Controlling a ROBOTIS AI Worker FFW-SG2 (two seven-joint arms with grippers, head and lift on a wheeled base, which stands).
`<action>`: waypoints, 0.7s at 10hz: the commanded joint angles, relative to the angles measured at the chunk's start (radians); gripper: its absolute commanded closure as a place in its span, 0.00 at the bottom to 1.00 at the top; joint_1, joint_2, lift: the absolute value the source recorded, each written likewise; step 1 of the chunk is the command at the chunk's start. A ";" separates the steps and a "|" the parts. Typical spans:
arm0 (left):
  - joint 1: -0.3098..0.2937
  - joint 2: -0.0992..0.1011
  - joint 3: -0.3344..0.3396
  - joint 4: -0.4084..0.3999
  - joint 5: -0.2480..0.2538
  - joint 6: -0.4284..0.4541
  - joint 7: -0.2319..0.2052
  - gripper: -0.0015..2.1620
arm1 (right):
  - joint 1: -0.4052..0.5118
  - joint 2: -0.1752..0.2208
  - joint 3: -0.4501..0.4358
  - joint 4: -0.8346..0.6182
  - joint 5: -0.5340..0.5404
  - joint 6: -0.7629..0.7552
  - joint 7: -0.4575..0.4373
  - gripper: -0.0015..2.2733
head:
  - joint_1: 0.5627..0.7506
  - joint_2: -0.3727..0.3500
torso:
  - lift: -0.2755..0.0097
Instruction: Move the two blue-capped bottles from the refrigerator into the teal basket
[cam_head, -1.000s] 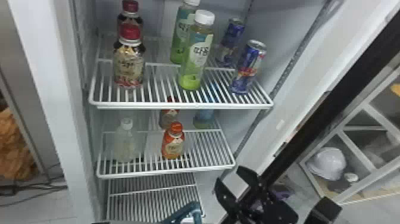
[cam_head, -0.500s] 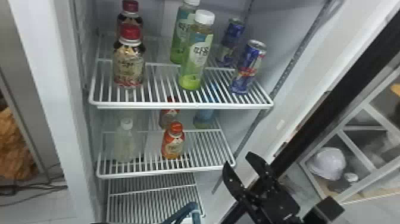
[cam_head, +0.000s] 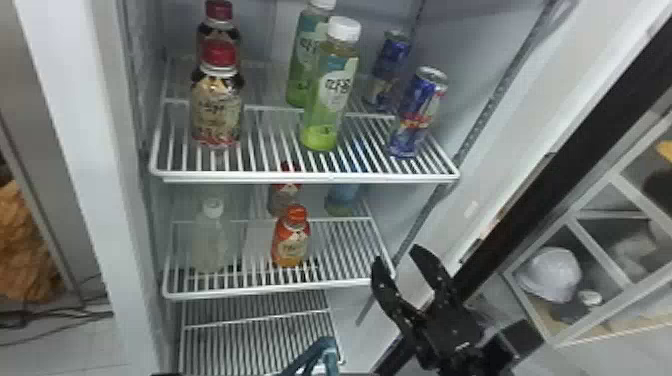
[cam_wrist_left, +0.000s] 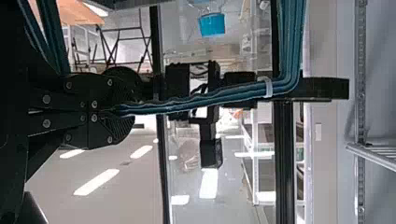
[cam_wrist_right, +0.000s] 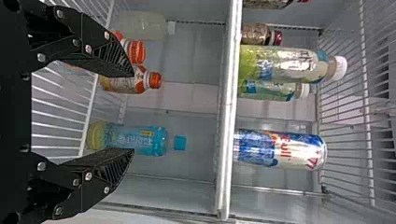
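Wire shelves (cam_head: 310, 177) | rounded blue-capped bottle (cam_wrist_right: 142, 140) | left gripper (cam_wrist_left: 125, 111) jaws closed | right gripper (cam_head: 395, 254) ridged jaws open

On the upper shelf (cam_head: 310, 178), cans (cam_head: 417, 112) stand right of bottles (cam_head: 331, 95).

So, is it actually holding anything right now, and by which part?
The left end effector is closed and holds nothing; the right end effector is open and holds nothing.
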 joint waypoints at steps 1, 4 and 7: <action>0.002 -0.002 0.000 0.002 0.003 -0.005 0.000 0.53 | -0.043 -0.004 0.022 0.061 -0.001 -0.018 -0.016 0.22 | 0.70 0.03 | 0.49; 0.002 -0.005 0.000 0.005 0.005 -0.007 0.000 0.53 | -0.161 -0.014 0.081 0.211 0.003 -0.062 -0.070 0.22 | 0.70 0.03 | 0.49; 0.004 -0.005 -0.002 0.009 0.010 -0.012 -0.001 0.53 | -0.256 -0.020 0.108 0.334 0.029 -0.099 -0.111 0.22 | 0.70 0.03 | 0.49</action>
